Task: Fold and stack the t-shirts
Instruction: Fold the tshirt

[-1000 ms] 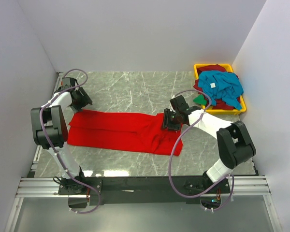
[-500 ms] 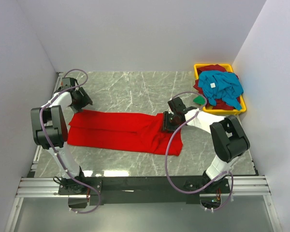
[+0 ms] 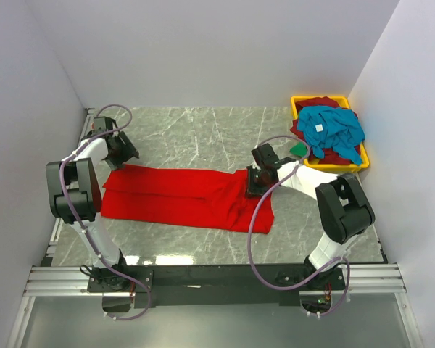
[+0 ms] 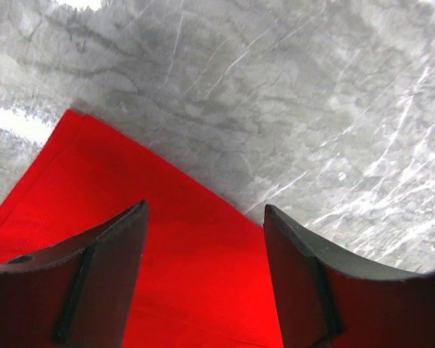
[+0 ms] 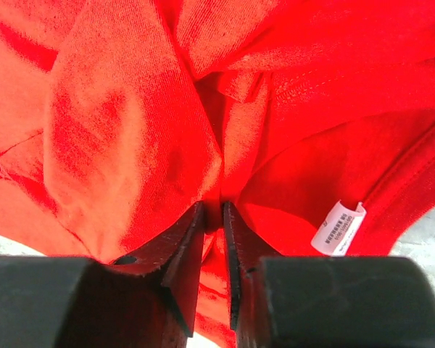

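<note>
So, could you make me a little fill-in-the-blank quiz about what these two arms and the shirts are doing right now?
1. The right gripper is ___ on a bunched fold of the red t-shirt.
2. The left gripper is at a corner of that shirt with its jaws ___.
3. The teal-blue shirt lies on top of the pile in the ___ bin.

Missing words: shut; open; yellow.

Shirt (image 3: 181,197) flat on table (image 3: 203,138), left claw (image 4: 203,217) and right claw (image 5: 212,210) at its ends, bin (image 3: 298,101) behind right
</note>
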`<state>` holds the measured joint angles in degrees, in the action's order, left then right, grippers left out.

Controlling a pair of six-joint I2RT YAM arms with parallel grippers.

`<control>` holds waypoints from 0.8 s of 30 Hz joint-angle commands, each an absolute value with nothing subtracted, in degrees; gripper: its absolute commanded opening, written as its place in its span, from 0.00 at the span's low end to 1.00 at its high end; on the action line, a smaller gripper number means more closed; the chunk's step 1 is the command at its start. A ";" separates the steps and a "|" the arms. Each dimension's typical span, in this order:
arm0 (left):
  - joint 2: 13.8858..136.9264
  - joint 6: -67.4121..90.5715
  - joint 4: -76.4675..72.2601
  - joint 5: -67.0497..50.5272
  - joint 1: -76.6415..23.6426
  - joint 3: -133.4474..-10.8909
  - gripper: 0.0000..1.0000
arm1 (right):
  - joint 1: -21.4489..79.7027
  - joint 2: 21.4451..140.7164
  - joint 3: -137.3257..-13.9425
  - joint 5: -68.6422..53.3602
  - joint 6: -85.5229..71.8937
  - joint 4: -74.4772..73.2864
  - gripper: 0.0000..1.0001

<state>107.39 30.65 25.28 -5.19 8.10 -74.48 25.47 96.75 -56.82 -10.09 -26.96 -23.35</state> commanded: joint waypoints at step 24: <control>105.21 29.71 24.52 -6.59 7.91 -73.48 0.70 | 25.14 97.03 -60.64 -10.81 -26.01 -25.93 0.17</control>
<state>107.39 30.65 25.23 -5.76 8.08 -73.84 25.47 96.79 -58.19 -9.98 -26.24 -25.93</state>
